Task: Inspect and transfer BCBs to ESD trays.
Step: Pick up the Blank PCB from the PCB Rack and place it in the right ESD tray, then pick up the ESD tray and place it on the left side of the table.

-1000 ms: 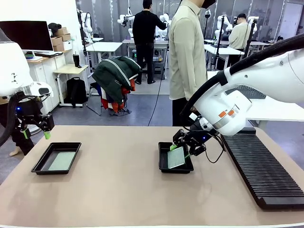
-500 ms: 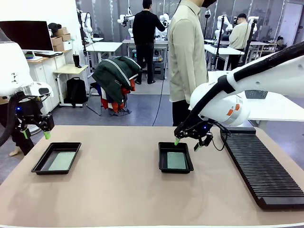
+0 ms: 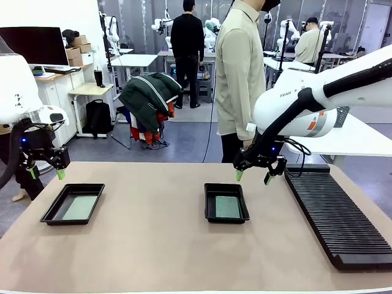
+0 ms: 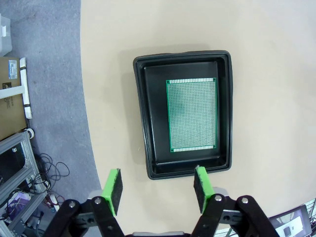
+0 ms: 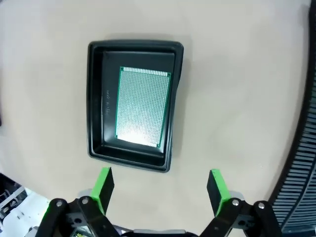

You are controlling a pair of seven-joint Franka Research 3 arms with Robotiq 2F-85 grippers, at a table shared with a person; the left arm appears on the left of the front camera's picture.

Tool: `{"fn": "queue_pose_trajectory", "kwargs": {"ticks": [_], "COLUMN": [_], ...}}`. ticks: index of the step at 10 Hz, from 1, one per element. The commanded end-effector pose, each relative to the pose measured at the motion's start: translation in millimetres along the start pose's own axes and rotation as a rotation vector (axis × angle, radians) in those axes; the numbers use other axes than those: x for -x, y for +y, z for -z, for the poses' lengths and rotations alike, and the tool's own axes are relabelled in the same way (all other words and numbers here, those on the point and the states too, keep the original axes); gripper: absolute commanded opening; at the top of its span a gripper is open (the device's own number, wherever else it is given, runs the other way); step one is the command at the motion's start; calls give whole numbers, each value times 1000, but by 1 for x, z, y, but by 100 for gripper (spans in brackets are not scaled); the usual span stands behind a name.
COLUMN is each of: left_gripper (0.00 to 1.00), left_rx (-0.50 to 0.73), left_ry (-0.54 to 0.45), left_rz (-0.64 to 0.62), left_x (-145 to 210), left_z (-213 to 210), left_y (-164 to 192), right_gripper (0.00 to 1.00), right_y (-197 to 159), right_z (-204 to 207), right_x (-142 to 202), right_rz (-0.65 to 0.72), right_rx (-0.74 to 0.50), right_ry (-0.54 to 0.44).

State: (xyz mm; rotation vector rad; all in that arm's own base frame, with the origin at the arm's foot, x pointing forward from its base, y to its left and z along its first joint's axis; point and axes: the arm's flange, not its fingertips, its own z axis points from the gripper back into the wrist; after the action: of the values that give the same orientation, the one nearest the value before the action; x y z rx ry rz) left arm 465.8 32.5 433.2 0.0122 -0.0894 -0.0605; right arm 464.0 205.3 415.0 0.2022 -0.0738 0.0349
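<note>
BCBs (image 3: pixel 227 207) (image 3: pixel 80 207) lie flat in both trays (image 3: pixel 209 210) (image 3: pixel 54 212) — claws (image 3: pixel 252 177) (image 3: pixel 45 173) spread, empty.

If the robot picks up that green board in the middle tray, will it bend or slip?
The green board looks thin and flat, so probably stiff and light. Lying flat on the black tray floor, its edges seem hard to catch. The open right pincer might slip on it.

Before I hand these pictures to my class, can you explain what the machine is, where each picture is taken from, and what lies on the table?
Two white robot arms share a table. The front view looks across it; the other two come from cameras on each wrist, looking down past that arm's claw. The left claw and right claw both hang open, holding nothing. Two black trays lie on the table: the left tray and the middle tray, each with a green circuit board flat inside. A long black slotted rack lies at the right. A person stands beyond.
</note>
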Motion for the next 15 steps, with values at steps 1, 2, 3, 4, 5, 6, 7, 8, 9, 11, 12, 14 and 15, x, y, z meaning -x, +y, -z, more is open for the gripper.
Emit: {"fn": "queue_pose_trajectory", "kwargs": {"ticks": [1, 2, 3, 4, 5, 6, 7, 8, 9, 11, 12, 14, 15], "left_gripper": [78, 78, 78, 78, 78, 78, 78, 78, 78, 78, 78, 78, 78], "left_rx": [2, 2, 2, 2, 2, 2, 2, 2, 2, 2, 2, 2, 2], "left_ry": [-3, -3, -3, -3, -3, -3, -3, -3, -3, -3, -3, -3, -3], "left_rz": [5, 5, 5, 5, 5, 5, 5, 5, 5, 5, 5, 5, 5], "left_x": [1, 1, 1, 1, 1, 1, 1, 1, 1, 1, 1, 1, 1], "left_z": [1, 1, 1, 1, 1, 1, 1, 1, 1, 1, 1, 1, 1], "left_y": [1, 1, 1, 1, 1, 1, 1, 1, 1, 1, 1, 1, 1], "right_gripper": [100, 100, 100, 100, 100, 100, 100, 100, 100, 100, 100, 100, 100], "right_y": [-4, 0, 0, 0, 0, 0, 0, 0, 0, 0, 0, 0, 0], "right_z": [-7, 0, 0, 0, 0, 0, 0, 0, 0, 0, 0, 0, 0], "right_x": [-5, 0, 0, 0, 0, 0, 0, 0, 0, 0, 0, 0, 0], "right_rz": [28, 0, 0, 0, 0, 0, 0, 0, 0, 0, 0, 0, 0], "right_rx": [20, 0, 0, 0, 0, 0, 0, 0, 0, 0, 0, 0, 0], "right_ry": [11, 0, 0, 0, 0, 0, 0, 0, 0, 0, 0, 0, 0]}}
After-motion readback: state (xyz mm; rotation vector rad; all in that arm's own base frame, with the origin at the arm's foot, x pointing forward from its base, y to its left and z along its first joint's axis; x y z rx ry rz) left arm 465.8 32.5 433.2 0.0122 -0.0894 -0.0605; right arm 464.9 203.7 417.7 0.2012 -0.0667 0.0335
